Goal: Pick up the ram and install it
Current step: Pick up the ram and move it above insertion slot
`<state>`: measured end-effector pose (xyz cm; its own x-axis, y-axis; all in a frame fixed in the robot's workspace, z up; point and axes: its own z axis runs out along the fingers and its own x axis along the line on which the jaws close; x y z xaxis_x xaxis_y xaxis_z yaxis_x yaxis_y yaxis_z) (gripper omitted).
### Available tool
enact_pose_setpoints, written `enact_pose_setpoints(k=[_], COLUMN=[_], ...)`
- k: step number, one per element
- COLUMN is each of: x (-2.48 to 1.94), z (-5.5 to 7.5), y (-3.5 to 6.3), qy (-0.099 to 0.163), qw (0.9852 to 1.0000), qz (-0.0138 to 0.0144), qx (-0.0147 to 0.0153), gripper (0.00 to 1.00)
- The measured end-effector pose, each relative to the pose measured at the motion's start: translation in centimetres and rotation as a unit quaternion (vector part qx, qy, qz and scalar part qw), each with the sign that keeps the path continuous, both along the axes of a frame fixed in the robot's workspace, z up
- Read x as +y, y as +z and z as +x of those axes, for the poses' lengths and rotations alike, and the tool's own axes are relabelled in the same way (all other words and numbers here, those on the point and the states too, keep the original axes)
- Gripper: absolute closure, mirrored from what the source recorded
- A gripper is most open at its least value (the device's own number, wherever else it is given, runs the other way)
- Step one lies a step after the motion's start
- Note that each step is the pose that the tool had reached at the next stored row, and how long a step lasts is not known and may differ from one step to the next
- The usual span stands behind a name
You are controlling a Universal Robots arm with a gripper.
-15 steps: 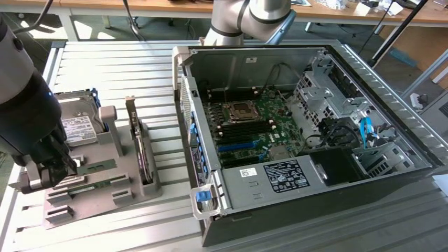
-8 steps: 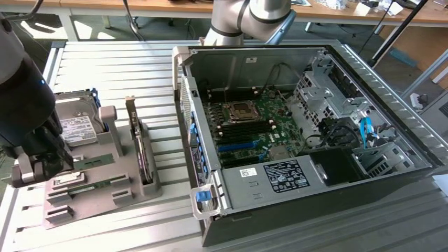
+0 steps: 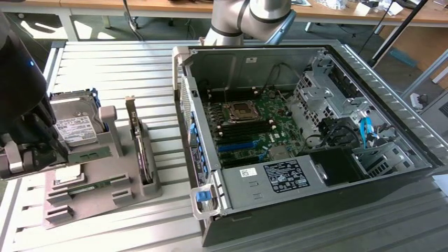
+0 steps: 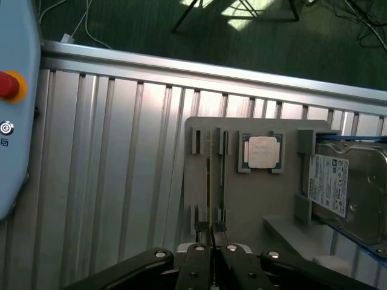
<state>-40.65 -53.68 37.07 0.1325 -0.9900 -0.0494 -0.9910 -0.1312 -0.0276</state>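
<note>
- Hand (image 4: 210, 234) is low over the grey holder (image 4: 254, 199), at one end of the ram (image 4: 210, 175); it is clenched on the ram
- Ram is held in the hand, lifted out of its slots above the holder, and in the wrist view we see it only as a narrow line running away from the hand's middle
- Just beside the ram, in a square recess of the same holder, we see the silver processor (image 4: 262, 151) lying flat
- Beyond the processor a hard drive (image 4: 357, 181) leans in its cradle, its white label facing up
- Holder rests on the ribbed metal tabletop (image 4: 109, 169), and a pale housing with a red button (image 4: 7, 84) lies on the tabletop, well apart from the holder
- In the exterior view we find an expansion card (image 3: 140, 152) standing upright at the holder's side nearest the computer case (image 3: 392, 126)
- Case lies open on the tabletop at the exterior view's right, with the motherboard (image 3: 259, 123) showing inside it
- Behind the case we see a section of the robot arm (image 3: 245, 18)
</note>
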Motion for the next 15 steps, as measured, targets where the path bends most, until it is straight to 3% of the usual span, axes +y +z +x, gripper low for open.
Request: enact_pose_setpoints(k=[15], x=[0.0], z=[0.0], y=[2.56], qy=[0.0], qw=[1.0], qz=[0.0], qx=[0.0], gripper=[0.88])
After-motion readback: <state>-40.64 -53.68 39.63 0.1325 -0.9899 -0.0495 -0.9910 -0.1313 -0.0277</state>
